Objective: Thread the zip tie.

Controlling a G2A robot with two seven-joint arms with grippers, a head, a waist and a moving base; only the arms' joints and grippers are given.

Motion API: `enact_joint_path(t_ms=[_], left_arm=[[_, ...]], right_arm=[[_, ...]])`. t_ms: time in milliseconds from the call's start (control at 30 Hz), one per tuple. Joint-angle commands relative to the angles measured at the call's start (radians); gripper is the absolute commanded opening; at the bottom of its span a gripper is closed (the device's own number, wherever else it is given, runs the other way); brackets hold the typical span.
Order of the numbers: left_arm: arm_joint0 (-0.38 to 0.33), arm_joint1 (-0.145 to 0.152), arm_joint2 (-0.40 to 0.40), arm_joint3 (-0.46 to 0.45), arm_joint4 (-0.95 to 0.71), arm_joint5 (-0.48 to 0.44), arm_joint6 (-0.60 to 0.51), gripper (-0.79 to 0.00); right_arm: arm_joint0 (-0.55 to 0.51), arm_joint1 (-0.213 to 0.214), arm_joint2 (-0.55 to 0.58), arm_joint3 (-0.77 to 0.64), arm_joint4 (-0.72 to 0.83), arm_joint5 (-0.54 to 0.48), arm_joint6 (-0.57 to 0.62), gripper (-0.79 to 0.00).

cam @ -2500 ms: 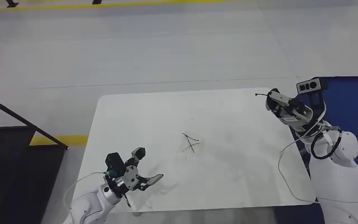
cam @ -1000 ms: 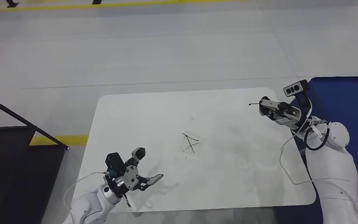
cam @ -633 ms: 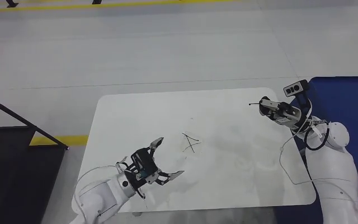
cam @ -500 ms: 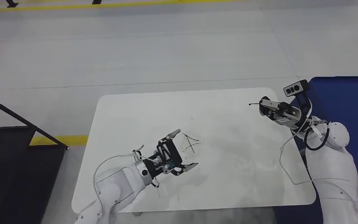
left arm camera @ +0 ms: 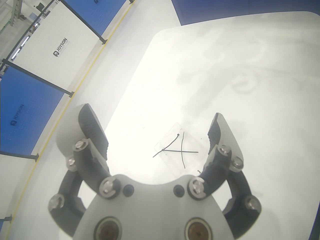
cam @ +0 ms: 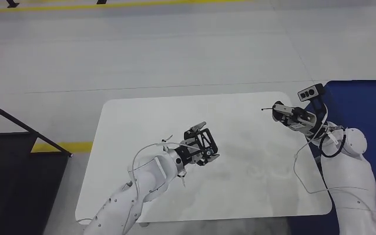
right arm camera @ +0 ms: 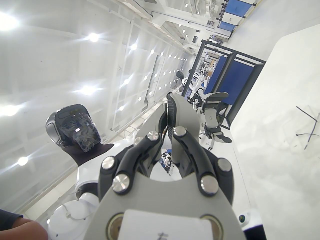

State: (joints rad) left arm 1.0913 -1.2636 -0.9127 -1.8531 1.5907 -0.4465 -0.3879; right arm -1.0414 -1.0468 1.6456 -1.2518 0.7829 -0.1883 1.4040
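Thin black zip ties [left arm camera: 178, 148] lie crossed on a clear plastic sheet [left arm camera: 175, 136] at the middle of the white table [cam: 264, 176]. My left gripper [left arm camera: 151, 112] hangs open well above them, one finger on either side, nothing between. In the top view that gripper [cam: 202, 143] covers the ties. At the table's far right, my right gripper [cam: 275, 110] is held above the surface, shut on a black zip tie [cam: 265, 109] that sticks out towards the middle. In the right wrist view its fingers [right arm camera: 172, 111] are pressed together, and the crossed ties [right arm camera: 308, 126] lie far off.
A white cable [cam: 296, 170] loops over the table's right edge. A blue panel [cam: 358, 106] stands beside the table on the right. Blue and white barrier panels [left arm camera: 75, 18] line the floor beyond the table's edge.
My left arm has swung from the table's near-left corner to the middle, its open gripper now over the crossed ties. The right arm shifted slightly inward early on, then stayed still.
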Motion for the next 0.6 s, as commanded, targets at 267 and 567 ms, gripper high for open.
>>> enact_joint_path(t_ms=[267, 567], left_arm=[[-0.356, -0.11, 0.27, 0.274, 0.043, -0.251, -0.47, 0.0], [-0.515, -0.196, 0.327, 0.455, -0.267, -0.295, -0.487, 0.0]], right_arm=[[0.0, 0.0, 0.0, 0.0, 0.0, 0.0, 0.0, -0.785], [0.0, 0.0, 0.0, 0.0, 0.0, 0.0, 0.0, -0.785]])
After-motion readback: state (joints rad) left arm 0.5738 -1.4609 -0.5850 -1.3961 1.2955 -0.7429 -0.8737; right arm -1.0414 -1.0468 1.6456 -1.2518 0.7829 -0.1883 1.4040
